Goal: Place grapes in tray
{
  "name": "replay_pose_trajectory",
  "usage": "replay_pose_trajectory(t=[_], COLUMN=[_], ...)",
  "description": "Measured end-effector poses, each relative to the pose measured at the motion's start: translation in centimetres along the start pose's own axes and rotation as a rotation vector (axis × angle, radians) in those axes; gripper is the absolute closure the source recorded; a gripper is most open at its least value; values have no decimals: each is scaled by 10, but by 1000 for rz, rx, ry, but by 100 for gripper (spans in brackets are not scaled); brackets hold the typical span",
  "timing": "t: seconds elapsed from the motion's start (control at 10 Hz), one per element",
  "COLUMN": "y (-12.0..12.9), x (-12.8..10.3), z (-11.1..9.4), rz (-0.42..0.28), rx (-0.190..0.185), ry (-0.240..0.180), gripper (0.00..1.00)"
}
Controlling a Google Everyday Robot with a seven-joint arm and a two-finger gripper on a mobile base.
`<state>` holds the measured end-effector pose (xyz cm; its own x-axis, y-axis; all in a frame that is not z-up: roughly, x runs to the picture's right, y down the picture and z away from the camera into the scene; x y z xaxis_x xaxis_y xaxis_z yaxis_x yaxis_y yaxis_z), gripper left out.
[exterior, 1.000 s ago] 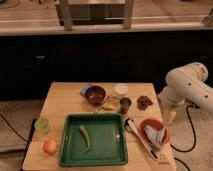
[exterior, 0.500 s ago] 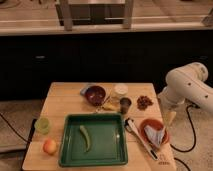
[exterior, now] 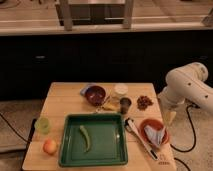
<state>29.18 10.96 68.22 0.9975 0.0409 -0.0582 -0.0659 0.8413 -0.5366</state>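
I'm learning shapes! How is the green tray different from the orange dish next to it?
The green tray is a rectangle; the orange dish is round. The tray is much bigger than the dish. The tray holds a long green vegetable; the dish holds something crumpled and pale. Both have raised rims and sit on the wooden table. The tool hangs by the table's right edge.

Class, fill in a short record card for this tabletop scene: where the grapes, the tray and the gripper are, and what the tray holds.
grapes: on the table, just right of the small cup, outside the tray
tray: front centre of the table, holding one long green vegetable
gripper: beside the table's right edge, apart from the grapes
task state: grapes not yet in tray
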Motion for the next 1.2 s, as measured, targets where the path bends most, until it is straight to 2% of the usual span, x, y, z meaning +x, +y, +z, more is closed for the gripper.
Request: replay_pose_trajectory(t=[0.3,0.6,1.2], y=[-26,-29,-55], x=[-21,-27,-43], z=[15,21,42], rz=[-56,-84,-144], rx=[24,28,30], ry=[-26,-38,-71], gripper=[20,20,20])
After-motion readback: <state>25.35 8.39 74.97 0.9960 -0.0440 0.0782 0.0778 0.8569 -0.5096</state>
